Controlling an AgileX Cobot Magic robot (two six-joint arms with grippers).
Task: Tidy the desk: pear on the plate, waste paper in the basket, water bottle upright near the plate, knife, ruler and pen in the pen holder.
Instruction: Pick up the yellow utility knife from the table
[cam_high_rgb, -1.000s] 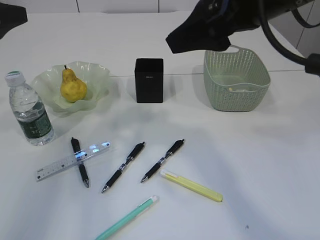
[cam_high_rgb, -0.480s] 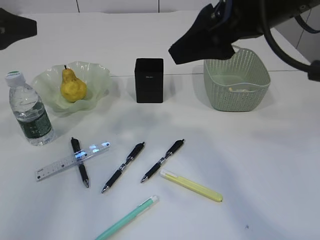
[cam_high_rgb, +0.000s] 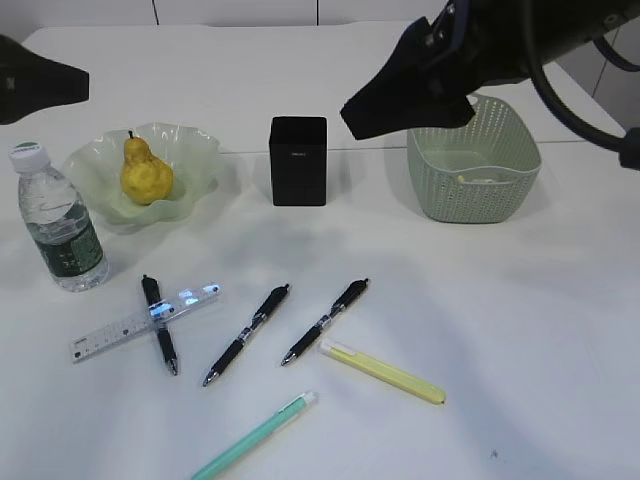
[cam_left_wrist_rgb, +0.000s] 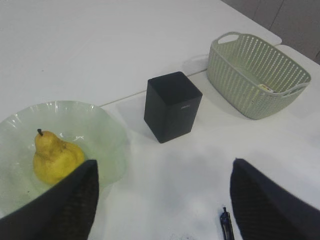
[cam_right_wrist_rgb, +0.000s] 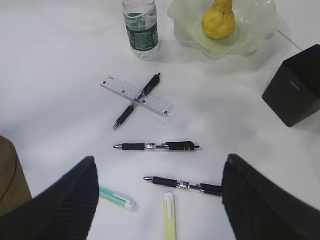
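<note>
Pear (cam_high_rgb: 146, 172) is in the plate (cam_high_rgb: 196, 150), water bottle (cam_high_rgb: 60, 232) stands upright just beside the plate, and a pale scrap, probably the waste paper, lies in the basket (cam_high_rgb: 474, 186). What's left, I'd say, is the flat stuff on the desk (cam_high_rgb: 540, 330): ruler (cam_high_rgb: 143, 322) with a black pen (cam_high_rgb: 159, 323) crossing it, two more black pens (cam_high_rgb: 246, 333) (cam_high_rgb: 325, 320), yellow knife (cam_high_rgb: 382, 371) lying close to one, mint-green pen (cam_high_rgb: 254, 435) near the front edge; pen holder (cam_high_rgb: 298, 160) stands between plate and basket. Handling guess: all of it is light, stiff, slick plastic lying flush, so the pinch should go across the narrow axis at mid-length. The ruler is the worst: thin, clear, flat, and the pen overlapping it likely has to go first. The knife body is fatter, so an easier grab at centre. Left gripper (cam_left_wrist_rgb: 162, 200) and right gripper (cam_right_wrist_rgb: 157, 200) both have jaws spread wide, nothing between them. Versus a second ago: the right arm has shifted slightly right, toward the basket, hanging above the pen holder and basket line; the left arm has pushed further in from the left edge above the bottle. No object has moved.
</note>
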